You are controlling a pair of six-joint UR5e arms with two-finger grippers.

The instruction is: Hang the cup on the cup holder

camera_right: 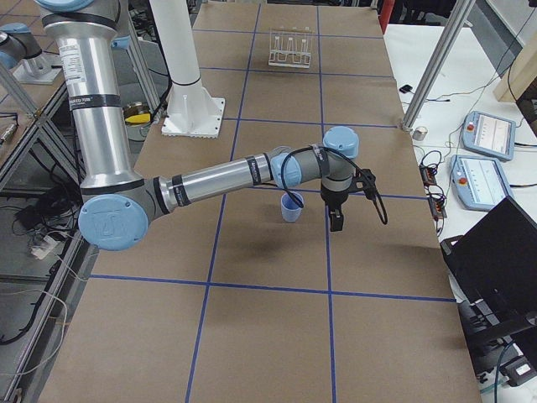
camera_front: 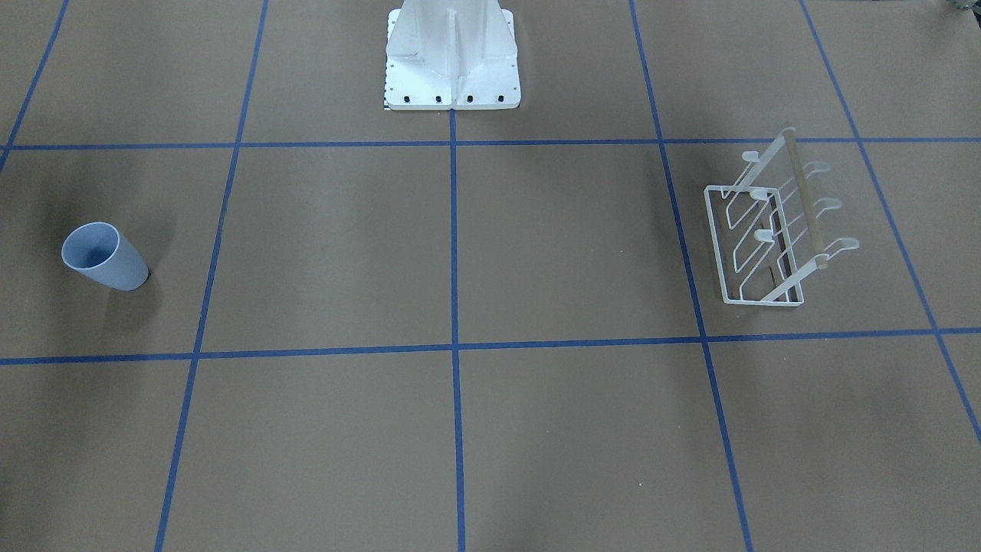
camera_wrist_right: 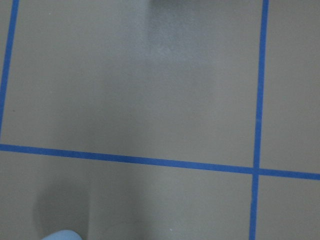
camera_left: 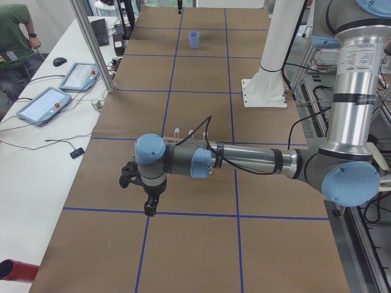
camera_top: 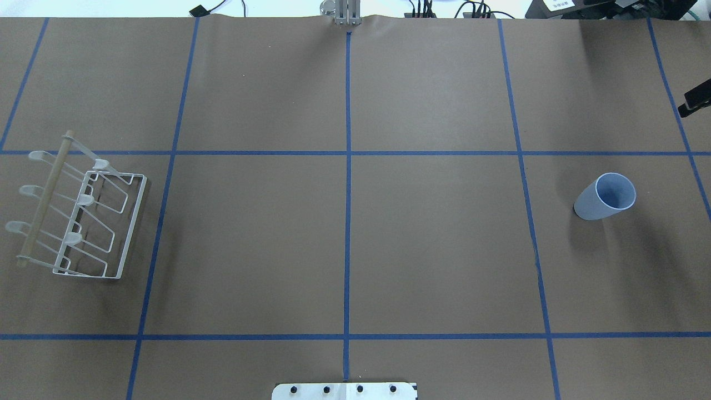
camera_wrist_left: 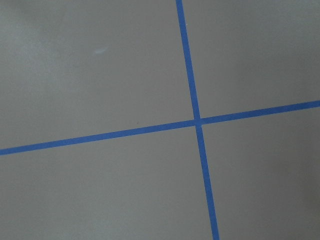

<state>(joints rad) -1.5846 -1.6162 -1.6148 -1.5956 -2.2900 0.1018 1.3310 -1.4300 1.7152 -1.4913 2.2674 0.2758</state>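
Note:
The pale blue-grey cup point(camera_front: 105, 257) stands upright, mouth up, on the brown table at the robot's right end; it also shows in the overhead view point(camera_top: 604, 197) and the right side view point(camera_right: 291, 207). Its rim peeks in at the bottom of the right wrist view point(camera_wrist_right: 60, 235). The white wire cup holder point(camera_front: 766, 230) stands at the robot's left end point(camera_top: 83, 216), with no cup on it. My right gripper point(camera_right: 336, 220) hangs pointing down just beside the cup. My left gripper point(camera_left: 148, 209) hangs above the table near the holder. I cannot tell whether either gripper is open or shut.
The white robot pedestal point(camera_front: 452, 61) stands at the table's robot-side edge. Blue tape lines grid the table. A side bench with tablets point(camera_left: 49, 104) and an aluminium post point(camera_left: 91, 43) runs along the far edge. A person point(camera_left: 15, 36) sits there.

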